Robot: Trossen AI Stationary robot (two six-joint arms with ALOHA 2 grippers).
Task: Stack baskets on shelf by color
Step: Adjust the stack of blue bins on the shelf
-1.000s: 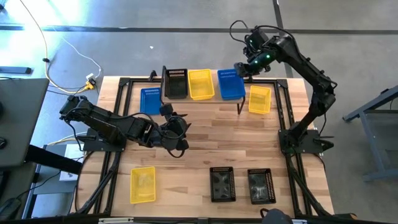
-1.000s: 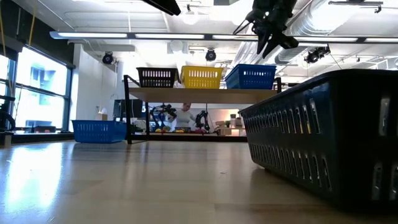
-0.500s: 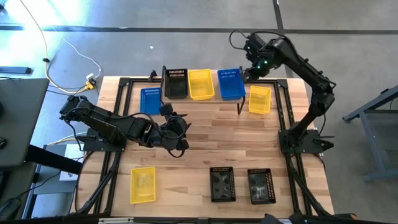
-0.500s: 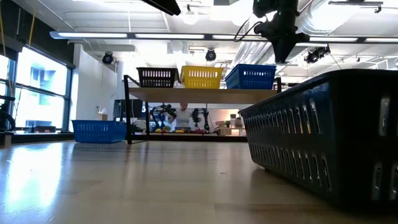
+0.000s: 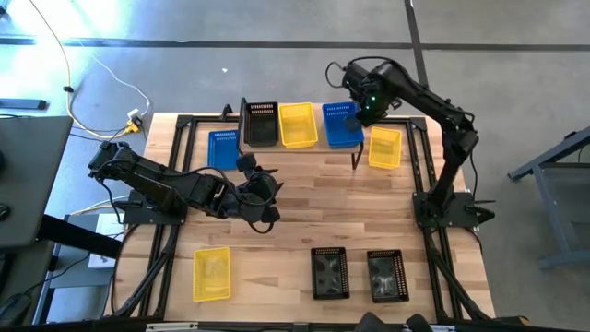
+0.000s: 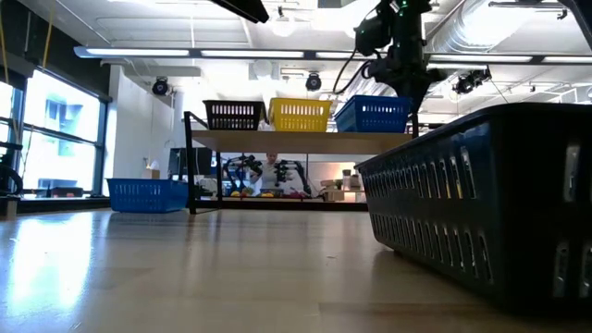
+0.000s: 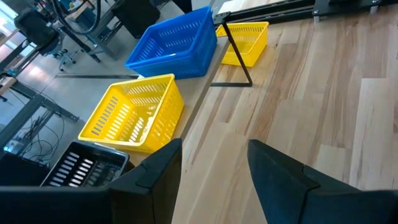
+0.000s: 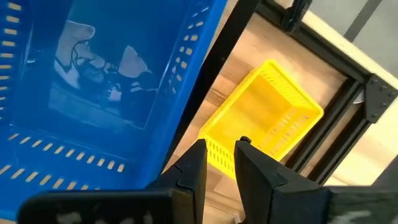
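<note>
The shelf (image 5: 320, 129) stands at the table's far edge and bears one black basket (image 5: 260, 123), one yellow basket (image 5: 298, 124) and one blue basket (image 5: 342, 125), side by side. My right gripper (image 5: 354, 116) hangs over the blue basket's right rim (image 8: 186, 93), its fingers a narrow gap apart, pointing down. It touches nothing that I can see. My left gripper (image 5: 268, 195) waits open, high over the table's middle (image 7: 214, 168). A second blue basket (image 5: 223, 148) sits on the table left of the shelf.
A yellow basket (image 5: 384, 148) lies on the table right of the shelf (image 8: 261, 118). Another yellow basket (image 5: 212, 273) sits near the left front. Two black baskets (image 5: 329, 273) (image 5: 388, 276) stand at the near edge, one filling the low view's right (image 6: 490, 203). Bare wood lies mid-table.
My right gripper swung a little toward the table's right, then came back left and down toward the blue basket on the shelf, turning as it went. The baskets and my left arm have stayed where they were.
</note>
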